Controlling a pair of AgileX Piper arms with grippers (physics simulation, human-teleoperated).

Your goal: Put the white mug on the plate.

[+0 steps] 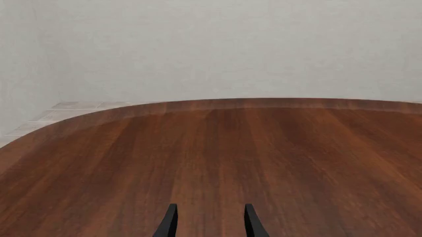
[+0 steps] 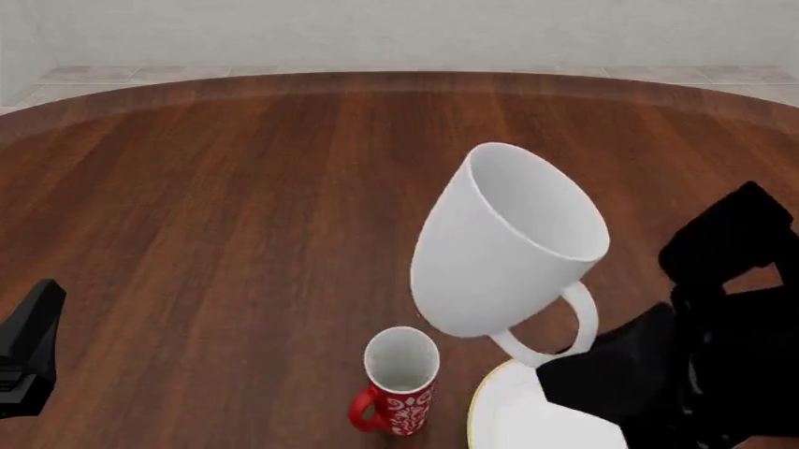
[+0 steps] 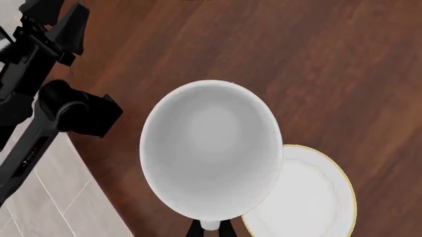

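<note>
The mug (image 2: 506, 248) hangs tilted in the air above the plate (image 2: 500, 412), pinched by its handle in the right gripper (image 3: 209, 228). Lowered askew, it could tip or clip the red mug (image 2: 399, 379). Left gripper (image 1: 209, 222) spread, idle.

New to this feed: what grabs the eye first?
The white mug dominates the front view, lifted off the table and tilted, its handle toward the right end effector. Below it near the front edge sits the plate, partly hidden, with a small red mug standing just left of it. The left end effector is open over bare wood.
</note>
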